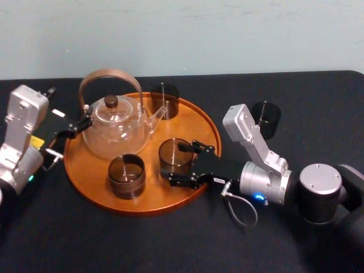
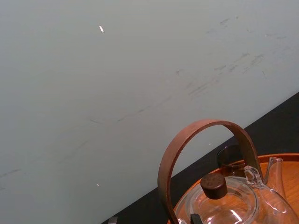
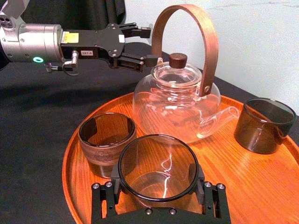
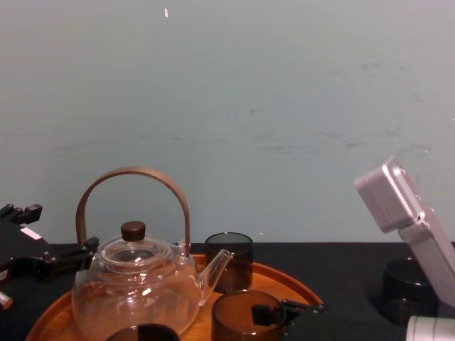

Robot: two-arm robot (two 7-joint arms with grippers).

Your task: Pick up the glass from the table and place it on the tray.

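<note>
Right up close, your right gripper (image 3: 158,189) has its fingers snug around the smoky glass (image 1: 173,152), so it's holding it, not letting go. That glass is over the wooden tray (image 1: 85,170), in front of the glass teapot (image 1: 116,128) and a bit to its right. Can't tell if the base is fully down on the wood, so if you open early it could drop and tip.

Tight spot too: a second glass (image 1: 126,176) sits just beside it, in front of the teapot, and the spout (image 1: 156,115) pokes out right behind. Spread the fingers too wide or pull back crooked and you'll clip one of them, or drag the glass along.

Also watch the arm's silver link (image 1: 250,133). A spare glass (image 1: 265,118) stands on the black table (image 1: 142,244) well right of the teapot, just beside that link.

Your left gripper (image 3: 147,45) hangs with fingers apart right at the teapot's handle (image 1: 108,75). Any twitch there shoves the pot.
</note>
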